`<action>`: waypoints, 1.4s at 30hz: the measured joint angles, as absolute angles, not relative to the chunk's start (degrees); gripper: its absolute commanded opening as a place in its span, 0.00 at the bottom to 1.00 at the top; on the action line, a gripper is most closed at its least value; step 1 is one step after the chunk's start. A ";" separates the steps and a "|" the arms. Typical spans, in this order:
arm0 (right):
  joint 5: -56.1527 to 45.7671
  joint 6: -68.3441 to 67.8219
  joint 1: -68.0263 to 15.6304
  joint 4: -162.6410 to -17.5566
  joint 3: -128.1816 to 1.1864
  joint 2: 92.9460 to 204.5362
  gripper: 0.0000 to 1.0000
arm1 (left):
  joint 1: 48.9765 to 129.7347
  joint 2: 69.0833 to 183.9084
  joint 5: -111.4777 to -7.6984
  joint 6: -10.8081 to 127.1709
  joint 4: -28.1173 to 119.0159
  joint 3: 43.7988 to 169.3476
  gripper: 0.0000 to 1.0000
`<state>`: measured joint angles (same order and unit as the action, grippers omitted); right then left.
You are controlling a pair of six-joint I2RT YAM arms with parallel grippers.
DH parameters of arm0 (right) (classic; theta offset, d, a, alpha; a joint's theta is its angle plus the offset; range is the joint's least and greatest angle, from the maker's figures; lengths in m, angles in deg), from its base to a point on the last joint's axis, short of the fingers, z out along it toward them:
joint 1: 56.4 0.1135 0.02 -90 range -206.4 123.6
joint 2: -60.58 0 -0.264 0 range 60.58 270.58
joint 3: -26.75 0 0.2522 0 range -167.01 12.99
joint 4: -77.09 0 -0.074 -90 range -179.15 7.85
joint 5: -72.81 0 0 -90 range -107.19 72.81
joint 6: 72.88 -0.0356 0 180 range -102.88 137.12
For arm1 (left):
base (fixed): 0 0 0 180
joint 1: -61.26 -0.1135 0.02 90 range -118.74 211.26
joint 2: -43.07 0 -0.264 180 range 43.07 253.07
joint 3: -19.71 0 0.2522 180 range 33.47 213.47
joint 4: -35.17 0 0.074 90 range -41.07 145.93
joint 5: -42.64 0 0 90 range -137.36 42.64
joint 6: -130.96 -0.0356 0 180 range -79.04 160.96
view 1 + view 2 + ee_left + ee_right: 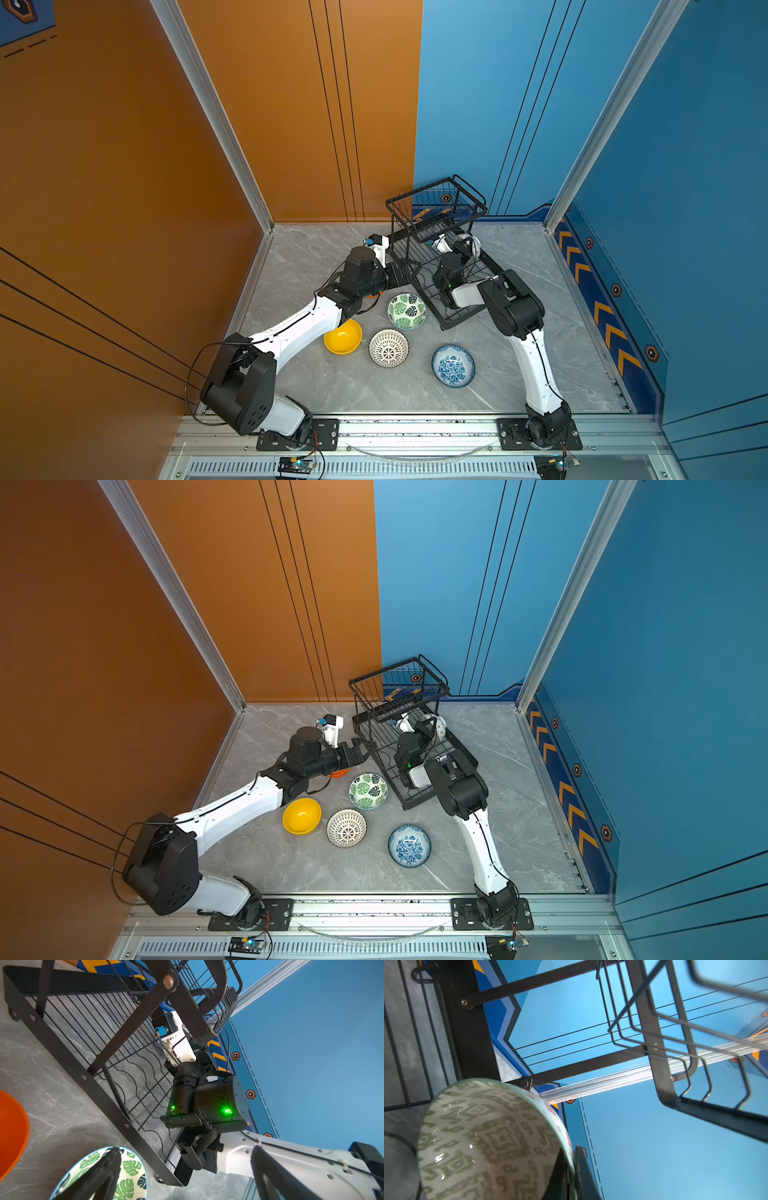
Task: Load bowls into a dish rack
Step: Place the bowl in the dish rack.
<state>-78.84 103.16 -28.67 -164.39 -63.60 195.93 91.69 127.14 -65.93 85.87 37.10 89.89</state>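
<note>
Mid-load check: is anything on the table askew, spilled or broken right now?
The dish rack sits skewed, its long sides angled to the edges of the table rather than square. The orange bowl is mostly hidden under the left arm. Nothing looks spilled or broken.

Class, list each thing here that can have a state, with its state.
left hand, open, empty.
right hand, shut on the grey-green bowl.
grey-green bowl, held on edge inside the dish rack.
dish rack, standing on the table.
yellow bowl, upright on the table.
leaf bowl, upright on the table.
lattice bowl, on the table.
blue floral bowl, upright on the table.
orange bowl, on the table, partly hidden.
</note>
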 measured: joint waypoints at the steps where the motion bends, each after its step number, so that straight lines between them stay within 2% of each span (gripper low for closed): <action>1: -79.28 104.54 -28.54 -165.61 -64.24 196.65 0.00 | 91.69 127.36 -65.99 85.87 37.14 89.89 0.98; 21: -88.06 111.43 -27.23 -169.20 -68.35 199.93 0.00 | 93.53 128.60 -66.52 85.80 38.82 92.19 0.98; 42: -87.74 111.64 -27.01 -169.81 -73.00 204.19 0.00 | 93.57 130.20 -66.54 85.80 39.48 93.61 0.98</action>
<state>-87.74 111.64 -27.01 -169.81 -73.00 204.19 93.57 130.20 -66.54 85.80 39.48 93.61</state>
